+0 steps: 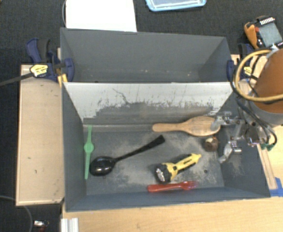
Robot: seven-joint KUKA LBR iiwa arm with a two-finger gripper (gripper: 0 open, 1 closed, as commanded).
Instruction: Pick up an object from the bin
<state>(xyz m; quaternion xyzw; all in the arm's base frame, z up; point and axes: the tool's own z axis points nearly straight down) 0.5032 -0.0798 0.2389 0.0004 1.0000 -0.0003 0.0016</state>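
Note:
My gripper (225, 137) hangs low at the right end of the bin, open, with nothing between its fingers. One fingertip (222, 119) is by the broad end of a wooden spoon (187, 127) lying along the back wall. The other fingertip (227, 153) points at the floor nearer the front. A small brown round thing (210, 144) lies just left of the gripper. A yellow and black flashlight (176, 166) lies further left and toward the front.
A red flat stick (172, 187) lies along the front wall. A black ladle (124, 156) rests mid-left, and a green plastic stick (88, 151) lies by the left wall. The arm's orange cover and cables stand over the right rim.

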